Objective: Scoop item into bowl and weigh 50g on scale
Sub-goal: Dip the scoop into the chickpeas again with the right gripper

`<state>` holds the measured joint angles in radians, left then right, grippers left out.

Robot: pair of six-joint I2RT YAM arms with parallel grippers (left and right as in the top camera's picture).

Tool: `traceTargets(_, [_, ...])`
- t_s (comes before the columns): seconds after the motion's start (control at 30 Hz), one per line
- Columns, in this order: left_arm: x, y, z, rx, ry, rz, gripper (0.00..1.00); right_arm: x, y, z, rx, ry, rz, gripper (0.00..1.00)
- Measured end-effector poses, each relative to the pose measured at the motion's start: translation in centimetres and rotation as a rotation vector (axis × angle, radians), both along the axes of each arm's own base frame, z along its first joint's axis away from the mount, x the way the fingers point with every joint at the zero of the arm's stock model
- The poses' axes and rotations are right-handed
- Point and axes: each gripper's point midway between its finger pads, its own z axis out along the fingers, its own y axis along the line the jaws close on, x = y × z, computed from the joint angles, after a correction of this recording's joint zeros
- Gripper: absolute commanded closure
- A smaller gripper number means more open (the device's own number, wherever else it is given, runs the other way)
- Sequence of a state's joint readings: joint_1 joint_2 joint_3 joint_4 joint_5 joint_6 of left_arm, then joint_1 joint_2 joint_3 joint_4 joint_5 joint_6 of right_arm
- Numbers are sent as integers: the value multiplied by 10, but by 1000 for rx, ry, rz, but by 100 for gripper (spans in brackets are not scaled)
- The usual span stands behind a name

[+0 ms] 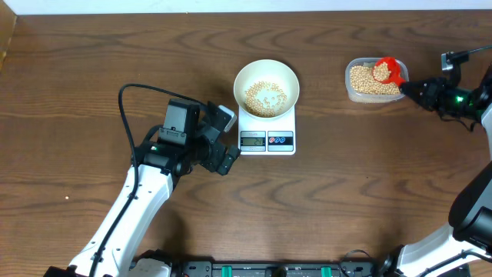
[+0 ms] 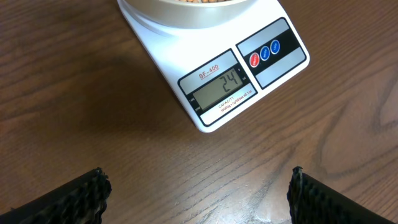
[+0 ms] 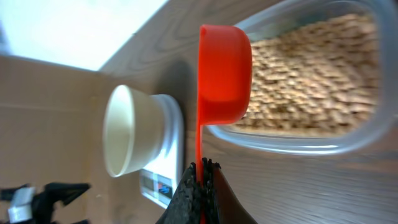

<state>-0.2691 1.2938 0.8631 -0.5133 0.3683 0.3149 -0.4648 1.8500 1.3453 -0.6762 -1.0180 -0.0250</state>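
The left hand (image 1: 228, 139) is spread wide and holds nothing. It hangs low over the brown desk (image 1: 346, 200). Just in front of its fingers (image 2: 68, 199) is the white scale (image 2: 205, 68), close but not touching. The little display (image 2: 222, 89) on the scale faces this hand and shows 24. Next to the display are round buttons (image 2: 264, 53), red and blue. The white bowl (image 1: 240, 81) sits on the far part of the scale, past the display from the left hand. Some tan beans (image 1: 265, 96) lie in the bottom of the bowl.

The right hand (image 1: 407, 88) is well apart from the bowl. Its fingers (image 3: 186, 199) are pressed together, pinching the thin handle of a red scoop (image 3: 224, 68). The scoop's cup sticks out in front of this hand, over a clear tub (image 3: 298, 142). The tub holds lots more beans. There are beans in the scoop. Seen from the right hand, the bowl and scale stand farther out, past the scoop.
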Motion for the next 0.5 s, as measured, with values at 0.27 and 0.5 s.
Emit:
traceTargets(0.27, [0, 0, 0, 0, 0, 0, 7, -3, 15, 23, 134, -68, 61, 99])
traceTargets(0.5, [0, 0, 0, 0, 0, 0, 7, -3, 42, 35, 196, -100, 139, 99])
